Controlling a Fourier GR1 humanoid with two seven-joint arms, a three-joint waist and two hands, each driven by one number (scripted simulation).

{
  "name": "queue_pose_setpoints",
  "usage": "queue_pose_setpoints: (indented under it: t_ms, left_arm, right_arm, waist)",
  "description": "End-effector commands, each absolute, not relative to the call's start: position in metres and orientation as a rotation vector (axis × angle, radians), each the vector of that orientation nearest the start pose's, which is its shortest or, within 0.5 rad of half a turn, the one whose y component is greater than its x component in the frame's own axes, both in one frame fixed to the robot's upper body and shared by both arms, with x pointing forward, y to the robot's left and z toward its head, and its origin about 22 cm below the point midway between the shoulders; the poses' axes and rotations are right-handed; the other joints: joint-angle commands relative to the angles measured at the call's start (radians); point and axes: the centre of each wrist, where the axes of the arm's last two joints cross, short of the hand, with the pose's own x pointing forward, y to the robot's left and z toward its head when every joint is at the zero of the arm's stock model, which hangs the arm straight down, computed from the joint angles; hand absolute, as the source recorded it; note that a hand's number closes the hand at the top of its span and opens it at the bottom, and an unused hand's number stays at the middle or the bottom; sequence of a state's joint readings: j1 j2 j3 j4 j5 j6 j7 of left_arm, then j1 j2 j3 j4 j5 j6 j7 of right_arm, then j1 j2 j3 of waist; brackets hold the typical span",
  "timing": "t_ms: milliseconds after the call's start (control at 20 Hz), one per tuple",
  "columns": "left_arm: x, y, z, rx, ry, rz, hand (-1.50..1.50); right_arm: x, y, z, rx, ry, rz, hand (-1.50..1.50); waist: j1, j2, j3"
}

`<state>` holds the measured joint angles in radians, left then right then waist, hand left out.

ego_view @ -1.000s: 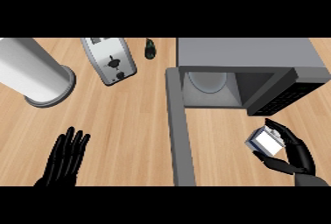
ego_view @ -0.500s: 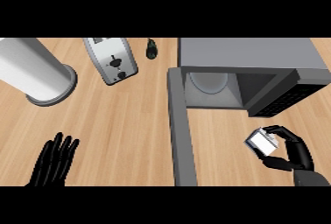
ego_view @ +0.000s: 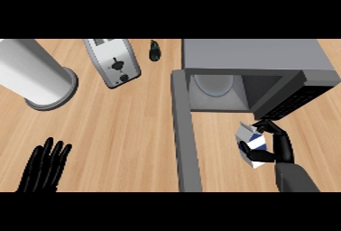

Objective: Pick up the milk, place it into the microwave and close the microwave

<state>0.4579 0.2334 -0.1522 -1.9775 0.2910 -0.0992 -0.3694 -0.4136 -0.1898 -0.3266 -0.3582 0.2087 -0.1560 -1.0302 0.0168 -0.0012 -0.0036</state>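
Head view: right robot hand (ego_view: 278, 145) grips milk (ego_view: 249, 145) near microwave (ego_view: 256, 74).

The counter (ego_view: 126, 126) is showing a pale wood grain with a smooth, matt finish, running under everything. At ten o'clock a tall cylinder (ego_view: 33, 72) is looking like brushed metal, softly shining along its side. Toward twelve o'clock the toaster (ego_view: 113, 62) is wearing a silvery, satin metal skin with dark plastic-looking knobs. The microwave (ego_view: 253, 56) at one o'clock is presenting a flat grey, matt casing, and its open door (ego_view: 186, 140) is looking the same dull grey. The milk (ego_view: 251, 146), at four o'clock, is looking like smooth white and blue carton paper. The right hand (ego_view: 278, 144) and left hand (ego_view: 43, 167) are appearing as glossy black plastic.
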Motion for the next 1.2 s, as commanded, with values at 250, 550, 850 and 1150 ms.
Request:
queue_pose_setpoints:
  t_ms: [250, 550, 850, 1150]
  left_arm:
    - [0.121, 0.281, 0.031, -0.179, -1.882, 0.016, -1.50]
    - [0.129, 0.302, 0.029, -0.187, -1.874, 0.031, -1.50]
    - [0.143, 0.284, 0.038, -0.193, -1.868, 0.052, -1.50]
    - [0.122, 0.278, 0.016, -0.196, -1.870, 0.019, -1.50]
  right_arm:
    - [0.268, -0.268, -0.148, -0.221, -1.921, 0.118, 1.50]
    - [0.287, -0.226, -0.121, -0.141, -1.981, 0.093, 1.50]
    - [0.292, -0.210, -0.097, -0.259, -1.998, 0.101, 1.50]
    - [0.305, -0.182, -0.064, -0.325, -1.944, 0.103, 1.50]
  waist:
    - [-0.002, 0.003, 0.005]
    - [-0.017, -0.002, 0.003]
    - [-0.016, -0.001, 0.004]
    - [-0.013, -0.002, 0.003]
